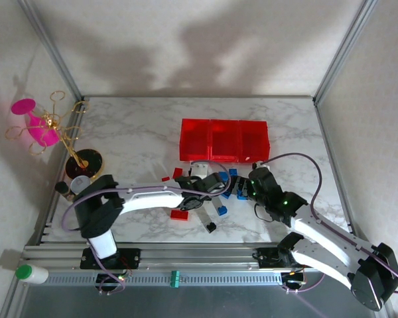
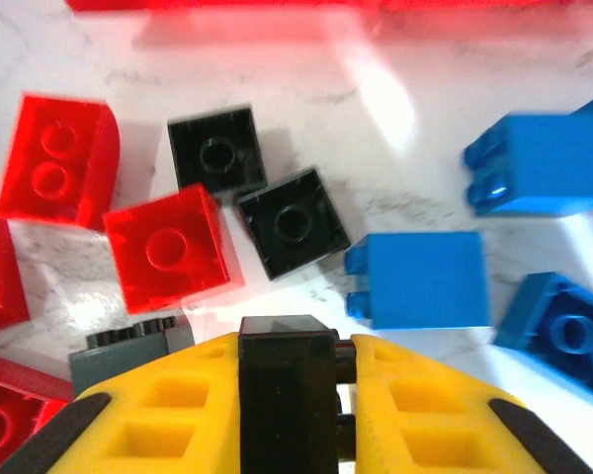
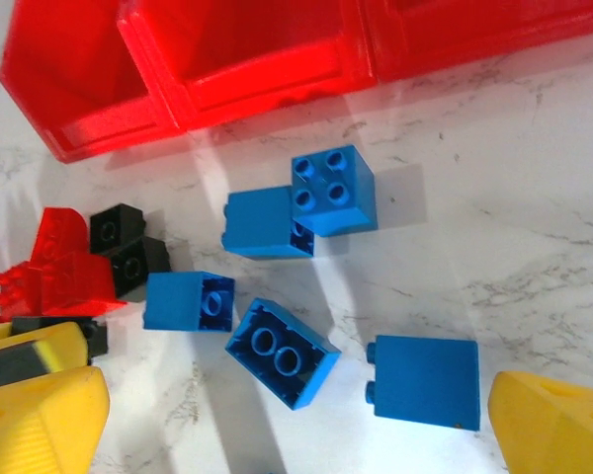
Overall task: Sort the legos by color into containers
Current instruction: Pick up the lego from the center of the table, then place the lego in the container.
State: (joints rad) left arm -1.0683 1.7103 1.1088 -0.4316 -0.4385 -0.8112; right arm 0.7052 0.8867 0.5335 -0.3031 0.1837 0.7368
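Left arm (image 1: 152, 195): stretched low to the right, across the worktop (image 1: 139, 132).
Left hand (image 2: 289, 360): squeezed tight on a black lego (image 2: 287, 395).
Right hand (image 3: 296, 434): fingers wide apart, pointing down over the blue legos (image 3: 282, 351), holding nothing.
Legos (image 1: 221, 211): scattered on the worktop, near side of the containers (image 1: 223, 140).

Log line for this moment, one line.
left fingers: shut on black lego | right fingers: open, over blue legos

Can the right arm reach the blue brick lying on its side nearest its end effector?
Probably yes: the right end effector is open, and the blue brick lies on the bare table just ahead, near its right finger, with nothing on top of it.
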